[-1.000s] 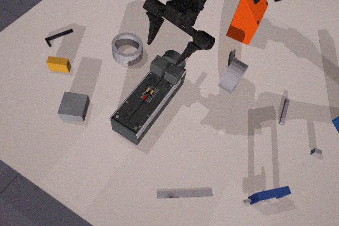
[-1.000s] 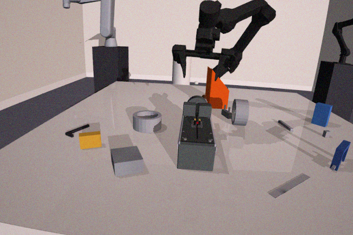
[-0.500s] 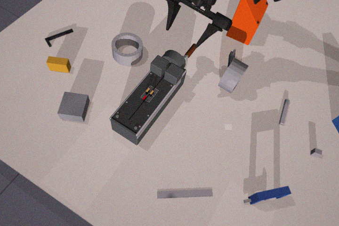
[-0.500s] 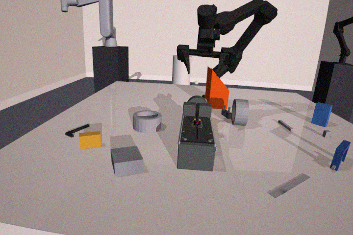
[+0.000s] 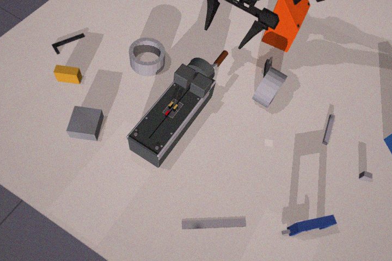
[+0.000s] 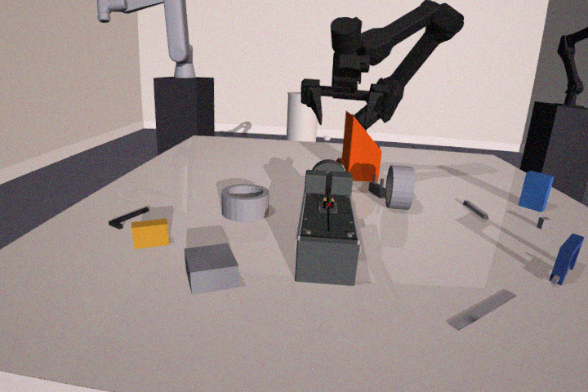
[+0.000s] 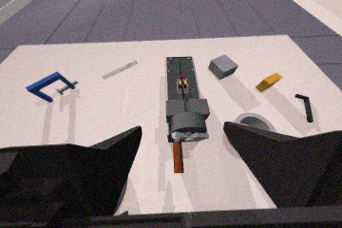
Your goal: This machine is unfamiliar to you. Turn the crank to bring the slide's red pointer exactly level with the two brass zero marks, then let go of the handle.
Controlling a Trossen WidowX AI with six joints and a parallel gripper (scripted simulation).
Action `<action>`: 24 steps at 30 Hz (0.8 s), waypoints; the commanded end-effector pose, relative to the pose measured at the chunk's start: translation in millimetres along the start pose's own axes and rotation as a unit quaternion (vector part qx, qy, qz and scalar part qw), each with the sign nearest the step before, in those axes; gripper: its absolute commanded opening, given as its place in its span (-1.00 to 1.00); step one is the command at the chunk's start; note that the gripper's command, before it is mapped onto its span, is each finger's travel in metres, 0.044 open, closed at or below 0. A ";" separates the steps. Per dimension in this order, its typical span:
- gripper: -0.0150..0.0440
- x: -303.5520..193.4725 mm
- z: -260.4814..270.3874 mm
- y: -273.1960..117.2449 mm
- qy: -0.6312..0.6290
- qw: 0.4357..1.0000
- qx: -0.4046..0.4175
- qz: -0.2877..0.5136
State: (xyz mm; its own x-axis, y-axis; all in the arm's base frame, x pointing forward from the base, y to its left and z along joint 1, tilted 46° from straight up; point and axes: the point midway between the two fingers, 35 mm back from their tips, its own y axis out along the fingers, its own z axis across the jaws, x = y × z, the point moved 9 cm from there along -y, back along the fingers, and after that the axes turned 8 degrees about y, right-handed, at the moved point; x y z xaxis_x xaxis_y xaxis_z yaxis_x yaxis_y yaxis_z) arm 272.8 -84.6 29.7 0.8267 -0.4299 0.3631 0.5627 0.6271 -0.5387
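Observation:
The dark grey machine (image 5: 142, 153) (image 6: 327, 260) (image 7: 173, 71) has a slotted top. Its red pointer (image 5: 167, 112) (image 6: 328, 204) (image 7: 181, 75) sits in the slot, a little off the two brass zero marks (image 5: 175, 107) (image 6: 332, 202) (image 7: 184, 84), on the side away from the crank. The crank's brown handle (image 5: 221, 57) (image 7: 178, 158) sticks out from the round hub (image 5: 201, 65) (image 7: 188, 123), at its right in the top view. My gripper (image 5: 222, 38) (image 6: 341, 124) (image 7: 182, 127) is open and empty, above and behind the handle, not touching it.
An orange wedge block (image 5: 290, 24) (image 6: 360, 157) stands near the handle, with a grey ring on its edge (image 5: 269, 87) (image 6: 400, 187) beside it. Another grey ring (image 5: 147, 64) (image 6: 244, 207) lies on the machine's other side. A grey block (image 5: 85, 123), yellow block (image 5: 67, 74) and blue clamp (image 5: 313, 224) lie farther off.

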 end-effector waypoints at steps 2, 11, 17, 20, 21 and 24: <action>1.00 -16.3 -2.1 13.4 0.006 1.000 0.002 0.004; 1.00 -39.3 -3.0 33.2 0.007 1.000 0.003 0.004; 1.00 -42.1 -3.6 36.8 0.007 1.000 0.003 0.004; 1.00 -45.1 -4.4 40.6 0.007 1.000 0.003 0.004; 1.00 -46.1 -4.7 41.9 0.007 1.000 0.003 0.004; 1.00 -49.1 -5.3 45.6 0.007 1.000 0.002 0.005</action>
State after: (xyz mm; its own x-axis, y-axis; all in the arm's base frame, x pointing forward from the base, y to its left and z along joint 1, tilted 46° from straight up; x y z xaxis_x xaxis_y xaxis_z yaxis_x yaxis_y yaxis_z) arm 261.1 -43.2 -10.8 0.8284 -0.4283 0.3610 0.5601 0.6354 -0.5315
